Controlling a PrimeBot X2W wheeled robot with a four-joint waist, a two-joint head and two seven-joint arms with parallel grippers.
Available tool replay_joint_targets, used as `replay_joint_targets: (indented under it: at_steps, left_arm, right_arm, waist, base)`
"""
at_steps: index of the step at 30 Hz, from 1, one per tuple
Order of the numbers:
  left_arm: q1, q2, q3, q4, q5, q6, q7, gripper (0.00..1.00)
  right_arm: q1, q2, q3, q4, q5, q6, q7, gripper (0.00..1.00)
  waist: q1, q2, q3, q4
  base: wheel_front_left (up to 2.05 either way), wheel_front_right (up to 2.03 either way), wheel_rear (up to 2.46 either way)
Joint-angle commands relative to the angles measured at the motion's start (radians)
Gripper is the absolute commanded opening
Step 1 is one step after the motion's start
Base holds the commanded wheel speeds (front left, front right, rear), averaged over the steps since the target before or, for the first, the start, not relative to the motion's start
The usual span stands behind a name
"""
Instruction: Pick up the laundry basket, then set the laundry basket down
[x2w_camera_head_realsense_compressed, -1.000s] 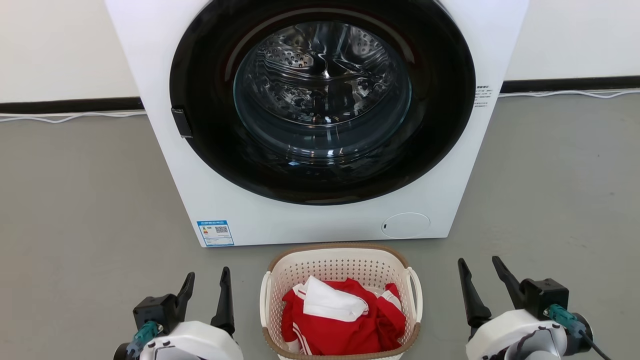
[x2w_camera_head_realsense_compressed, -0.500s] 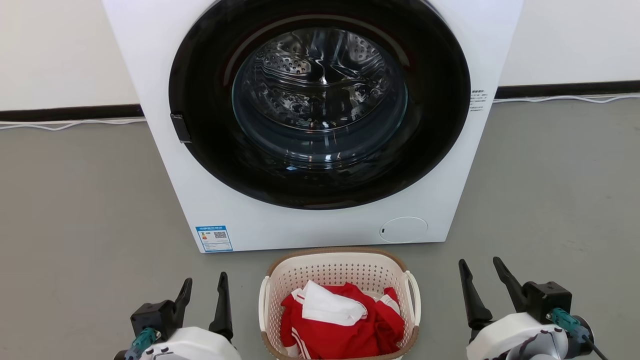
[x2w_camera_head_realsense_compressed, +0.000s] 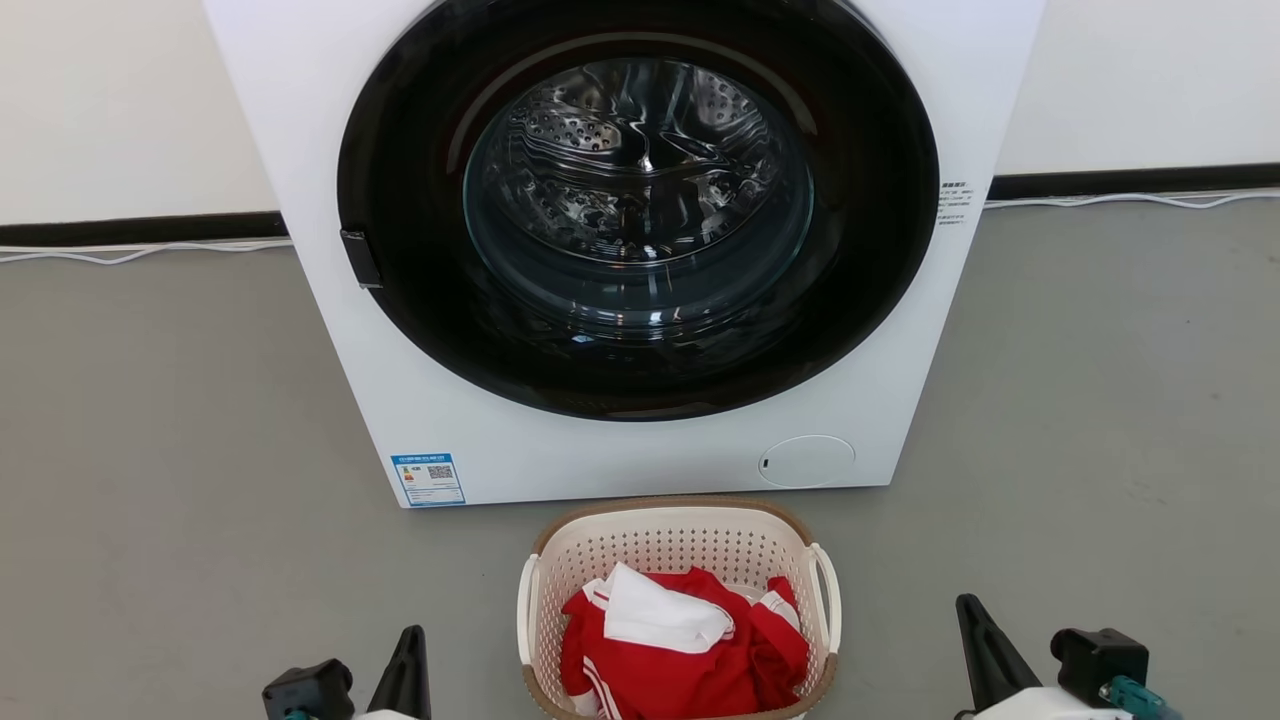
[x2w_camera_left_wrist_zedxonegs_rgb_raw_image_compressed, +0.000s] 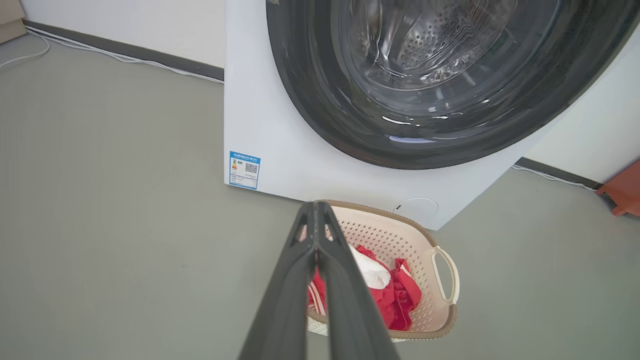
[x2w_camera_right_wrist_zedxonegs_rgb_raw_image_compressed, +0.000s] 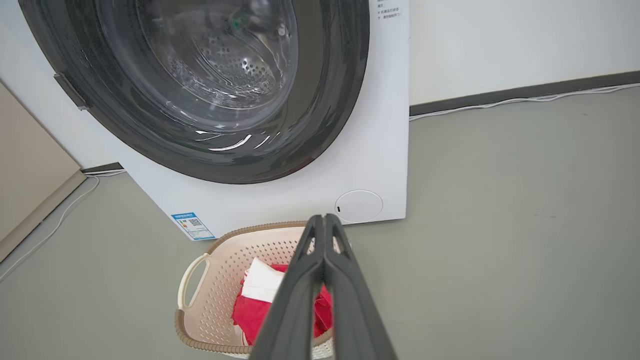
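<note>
Underfoot, on the grey floor (x2w_camera_head_realsense_compressed: 150, 450) just before the washer (x2w_camera_head_realsense_compressed: 640, 465), the basket (x2w_camera_head_realsense_compressed: 670, 545) stood upright with its far rim near the machine's lower panel; it seemed apart from the panel, though the gap was hard to judge. It sat centred between the two arms, with its left handle (x2w_camera_head_realsense_compressed: 527, 600) turned toward the left pincer (x2w_camera_left_wrist_zedxonegs_rgb_raw_image_compressed: 316, 210) and its right handle (x2w_camera_head_realsense_compressed: 828, 595) toward the right pincer (x2w_camera_right_wrist_zedxonegs_rgb_raw_image_compressed: 325, 220). By my judgement that layout suited a lift from both sides at once. Each pincer was closed, tips pressed together, with nothing between them. Both hung low and off to the sides, clear of the basket. With the basket resting level on the floor and neither pincer on it, the scene fitted two stages equally: arms readied before reaching for the handles, or arms pulled clear after a set-down. These views did not settle which. The basket was cream-white plastic, a rounded rectangle with perforated walls in neat rows, a brown woven-look band around the rim, and white loop handles on the two short sides. It was far smaller than the washer's dark round door (x2w_camera_head_realsense_compressed: 640, 210). Inside lay a crumpled red garment (x2w_camera_head_realsense_compressed: 690, 670) with white stripes and a white piece (x2w_camera_head_realsense_compressed: 655, 615) on top, all below the rim. The load was soft and probably light.
</note>
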Motion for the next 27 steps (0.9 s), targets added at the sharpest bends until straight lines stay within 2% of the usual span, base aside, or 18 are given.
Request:
replay_joint_targets:
  at_steps: [1,5,27]
  left_arm:
    - [-0.037,0.002,0.012,-0.032,-0.03,-0.01,0.008,0.0]
    - [-0.039,0.003,0.018,-0.039,-0.071,-0.016,0.018,0.0]
    - [-0.051,0.006,0.059,-0.079,-0.293,-0.046,0.082,0.0]
  right_arm:
    - [-0.038,-0.002,-0.007,-0.034,0.032,0.0,0.009,0.0]
    - [-0.037,-0.002,-0.009,-0.046,0.08,0.001,0.018,0.0]
    - [-0.037,-0.003,-0.027,-0.105,0.34,0.002,0.079,0.0]
  waist:
    - [0.0015,-0.0001,0.001,0.001]
    - [-0.0002,-0.0001,0.004,0.002]
    - [-0.0003,-0.0001,0.014,0.009]
  base:
    - [0.0,0.0,0.0]
    - [0.0,0.0,0.0]
    - [0.0,0.0,0.0]
